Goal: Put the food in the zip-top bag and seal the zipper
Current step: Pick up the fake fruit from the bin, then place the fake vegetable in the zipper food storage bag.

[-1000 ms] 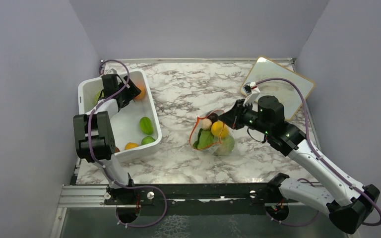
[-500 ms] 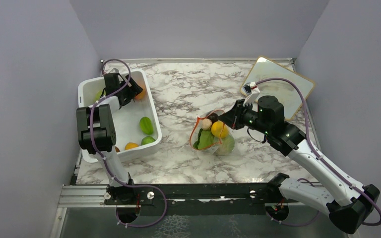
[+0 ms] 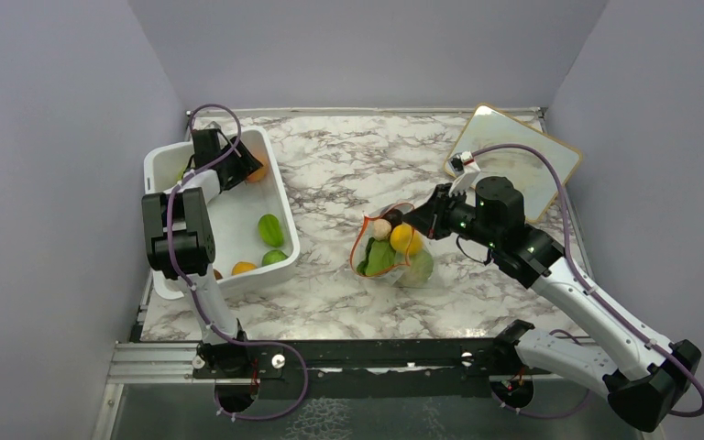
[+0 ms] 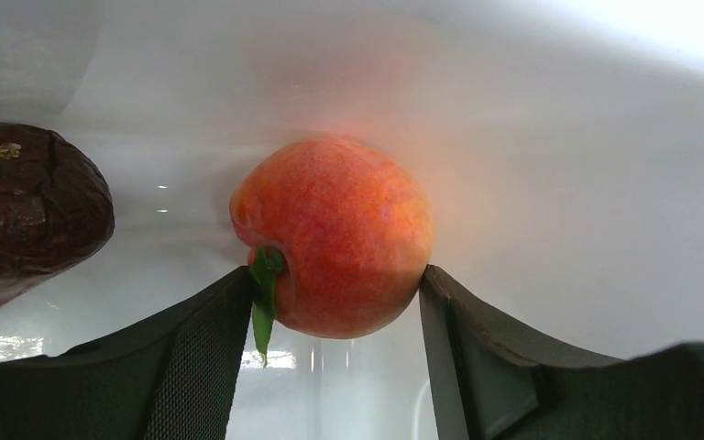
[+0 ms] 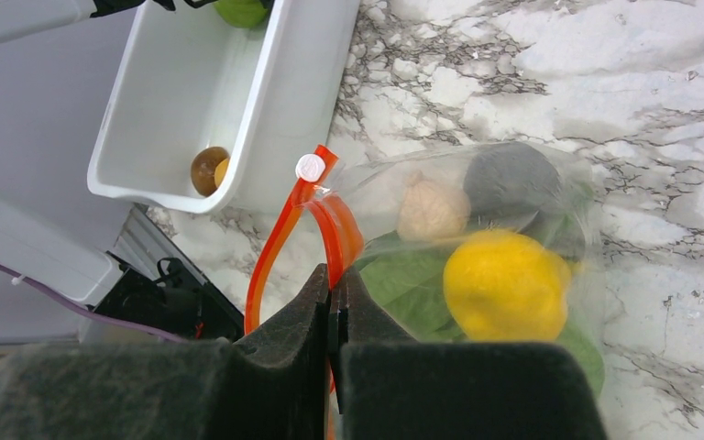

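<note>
**While the bag waits: peach pickup**

Since the peach [image 4: 330, 220] is round and faintly pebbled, the left gripper [image 4: 335, 273] should squeeze across its widest girth, clear of the green leaf [image 4: 264, 302]. Jaws stand wide, 1 pad at each flank; clamped or not, cannot tell. Glossy white tub [image 4: 559, 137] wall beyond. Fully closed, the right gripper [image 5: 333, 284] pinches the zipper [image 5: 280, 234]; crinkly zip-top bag [image 5: 477, 174] lies just ahead.

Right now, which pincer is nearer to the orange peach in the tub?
Left. The left pincer straddles the peach in the far corner of the white tub, one finger on each side. The right pincer is across the table, shut on the zipper.
</note>
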`<state>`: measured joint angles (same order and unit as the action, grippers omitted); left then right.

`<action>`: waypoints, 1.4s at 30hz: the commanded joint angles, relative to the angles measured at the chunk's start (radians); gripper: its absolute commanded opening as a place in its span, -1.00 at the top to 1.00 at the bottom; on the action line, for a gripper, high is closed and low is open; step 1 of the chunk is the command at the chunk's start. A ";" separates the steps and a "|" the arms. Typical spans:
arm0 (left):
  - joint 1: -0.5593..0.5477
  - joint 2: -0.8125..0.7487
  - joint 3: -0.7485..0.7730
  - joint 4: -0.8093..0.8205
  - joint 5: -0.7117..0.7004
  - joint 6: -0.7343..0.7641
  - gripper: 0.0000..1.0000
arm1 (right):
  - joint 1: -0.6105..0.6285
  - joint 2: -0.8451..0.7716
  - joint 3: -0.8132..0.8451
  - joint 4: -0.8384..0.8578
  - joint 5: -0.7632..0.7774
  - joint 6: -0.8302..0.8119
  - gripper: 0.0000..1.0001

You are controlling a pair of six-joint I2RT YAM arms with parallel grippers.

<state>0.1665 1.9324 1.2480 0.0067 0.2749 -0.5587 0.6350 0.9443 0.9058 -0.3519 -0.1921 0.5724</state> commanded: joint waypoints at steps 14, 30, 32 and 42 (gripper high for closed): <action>0.009 -0.194 -0.104 -0.082 -0.074 0.003 0.02 | 0.002 -0.039 -0.029 0.069 -0.001 0.025 0.98; 0.006 -0.637 -0.295 -0.162 0.027 0.020 0.08 | 0.002 -0.035 -0.055 0.077 -0.009 0.027 0.98; 0.005 -0.697 -0.298 -0.187 0.069 0.027 0.08 | 0.001 -0.032 -0.050 0.074 0.002 0.023 0.98; -0.033 -0.907 -0.325 -0.244 0.342 0.002 0.08 | 0.002 0.006 -0.018 0.076 0.024 0.019 0.98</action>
<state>0.1532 1.0916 0.9508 -0.2058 0.4541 -0.5434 0.6350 0.9360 0.8497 -0.3107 -0.1925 0.5972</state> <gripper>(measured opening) 0.619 0.013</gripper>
